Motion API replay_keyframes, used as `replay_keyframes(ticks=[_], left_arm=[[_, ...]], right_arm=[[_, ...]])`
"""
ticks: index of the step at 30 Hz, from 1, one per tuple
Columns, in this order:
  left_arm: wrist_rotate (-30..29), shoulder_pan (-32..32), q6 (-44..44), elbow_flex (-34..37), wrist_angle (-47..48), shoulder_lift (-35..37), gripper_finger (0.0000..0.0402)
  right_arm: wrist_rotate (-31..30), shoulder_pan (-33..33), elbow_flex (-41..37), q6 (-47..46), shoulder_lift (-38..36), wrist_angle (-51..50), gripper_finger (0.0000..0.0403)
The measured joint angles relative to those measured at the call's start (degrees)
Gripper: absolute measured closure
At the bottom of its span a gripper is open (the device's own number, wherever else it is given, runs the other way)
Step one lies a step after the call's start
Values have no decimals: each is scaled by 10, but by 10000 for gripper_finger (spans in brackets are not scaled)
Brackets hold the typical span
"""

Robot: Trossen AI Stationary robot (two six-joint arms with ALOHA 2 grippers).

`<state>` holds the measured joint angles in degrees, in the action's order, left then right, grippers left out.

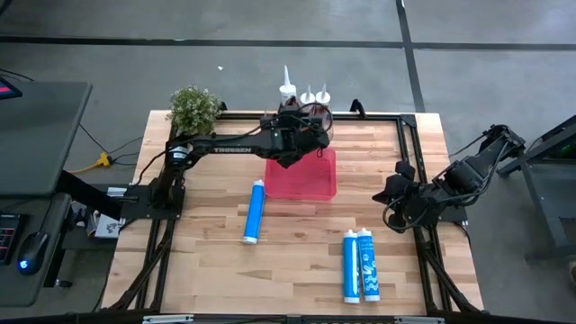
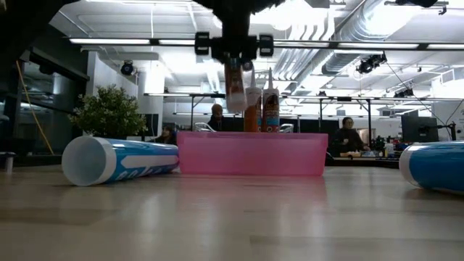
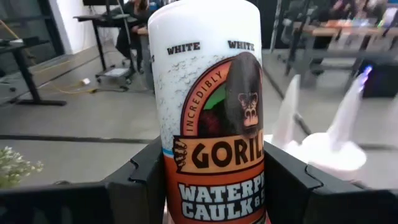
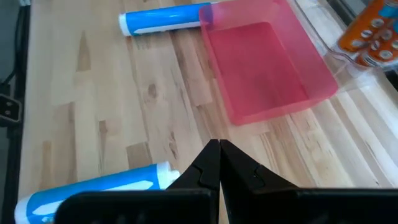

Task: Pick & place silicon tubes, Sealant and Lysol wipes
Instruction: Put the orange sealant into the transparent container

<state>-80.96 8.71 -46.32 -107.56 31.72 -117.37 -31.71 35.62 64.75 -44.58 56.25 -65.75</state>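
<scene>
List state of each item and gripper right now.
left gripper: shut on caulk tube, above the bin's far edge
caulk tube: upright, lifted
right gripper: shut, empty
pink bin: empty
lone blue tube: lying flat
two blue tubes: lying side by side

Light wood-plank table (image 1: 216,270), translucent pink plastic bin (image 1: 306,180), glossy blue tubes (image 1: 360,265), glossy-labelled white caulk cartridge (image 3: 211,118)
</scene>
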Motion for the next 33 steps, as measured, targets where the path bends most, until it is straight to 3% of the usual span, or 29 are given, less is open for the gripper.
replay_keyframes(ticks=[5,15,33], left_arm=[[-17,23,-4,-3,-13,-15,222],[6,60,-10,1,-20,-53,222],[3,67,-50,0,-16,-93,224]], right_arm=[[-14,0,0,-17,1,-2,403],[-30,-4,0,-19,24,-1,403],[-40,-7,0,-15,68,-13,403]])
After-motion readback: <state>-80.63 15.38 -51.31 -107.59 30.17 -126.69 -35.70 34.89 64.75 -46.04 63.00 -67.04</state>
